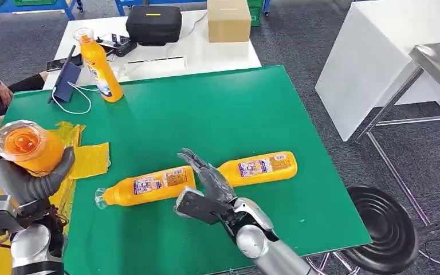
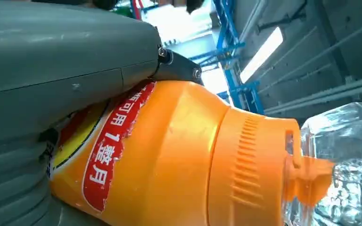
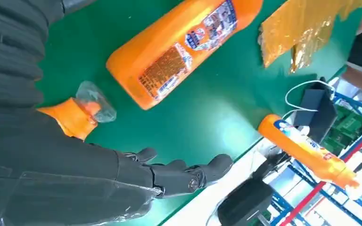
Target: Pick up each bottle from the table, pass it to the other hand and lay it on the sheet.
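1. Four orange bottles are in view on or over the green table (image 1: 235,114); one is held and three rest on the table.
2. Near left: the left hand (image 1: 26,180) grips the held bottle (image 1: 27,148) around its body, fingers clamped on it, clear cap pointing up toward the camera. It is raised above the near-left table edge, over the yellow sheet (image 1: 89,157). The left wrist view shows the ribbed orange neck and clear cap close up.
3. Near centre: the right hand (image 1: 206,189) hovers over the table, fingers (image 3: 188,176) apart and extended, holding nothing. It sits above the gap between the two lying bottles.
4. Left lying bottle (image 1: 146,187): on its side on the bare green surface, cap pointing left, just right of the sheet and not on it.
5. Right lying bottle (image 1: 258,168): on its side, its cap end hidden behind the right hand in the head view.
6. Far left: standing bottle (image 1: 99,66), upright near the table's far edge, beside a dark blue stand (image 1: 64,80) with a white cable (image 1: 77,97).
7. Beyond: a white table (image 1: 217,51) bearing a black case (image 1: 153,24) and a cardboard box (image 1: 228,20).
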